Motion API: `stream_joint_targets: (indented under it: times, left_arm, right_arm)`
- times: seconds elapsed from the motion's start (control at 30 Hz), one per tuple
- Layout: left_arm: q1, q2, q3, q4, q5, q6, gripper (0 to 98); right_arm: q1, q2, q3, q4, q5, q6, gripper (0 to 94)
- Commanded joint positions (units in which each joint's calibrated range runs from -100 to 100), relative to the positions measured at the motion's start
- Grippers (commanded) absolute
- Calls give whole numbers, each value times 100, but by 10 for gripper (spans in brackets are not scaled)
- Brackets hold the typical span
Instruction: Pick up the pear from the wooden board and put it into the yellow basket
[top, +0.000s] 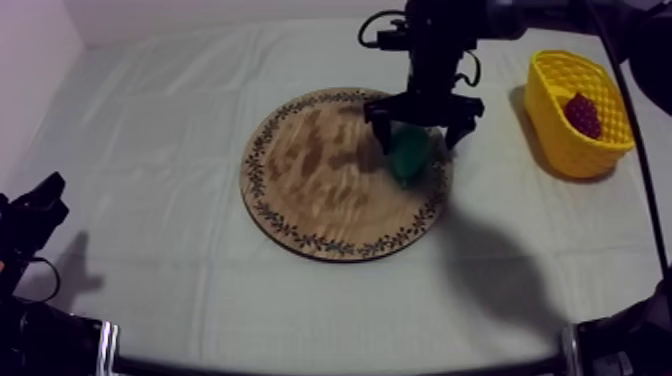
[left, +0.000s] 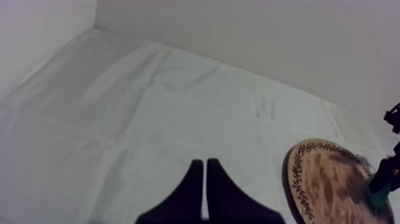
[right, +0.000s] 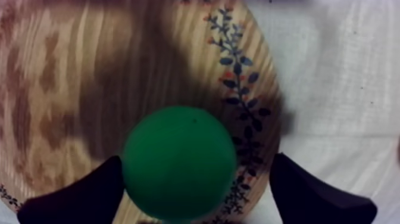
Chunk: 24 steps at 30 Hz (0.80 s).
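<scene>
Now the right gripper (top: 421, 130) stands open over the pear (top: 408, 156)

At the frame's lower left the left gripper (left: 204, 164) sits over the cloth (top: 180, 280), its jaws pressed together on nothing. Mid-frame lies the wooden board (top: 310, 180). The green pear rests on its right part, near the patterned rim. The right gripper's fingers (right: 77, 196) are spread wide, one at each side of the pear, not clamped on it. Farther, at upper right, the yellow basket (top: 560, 150) holds a small red fruit (top: 583, 115).
</scene>
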Motion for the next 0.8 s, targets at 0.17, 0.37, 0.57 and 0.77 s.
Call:
stream_joint_targets:
  times: [0.17,0.37,0.57,0.77]
  left_arm:
    - [2,0,0,-2,-1,-1,1]
    - [2,0,0,-2,-1,-1,1]
    - [2,0,0,-2,-1,-1,1]
    - [2,0,0,-2,-1,-1,1]
  right_arm:
    - [-13,149,-123,-84,-110,57,582]
    - [-15,205,-160,-131,-244,124,349]
    - [56,-192,17,-50,-181,240,290]
    - [444,-1492,233,269,75,644,309]
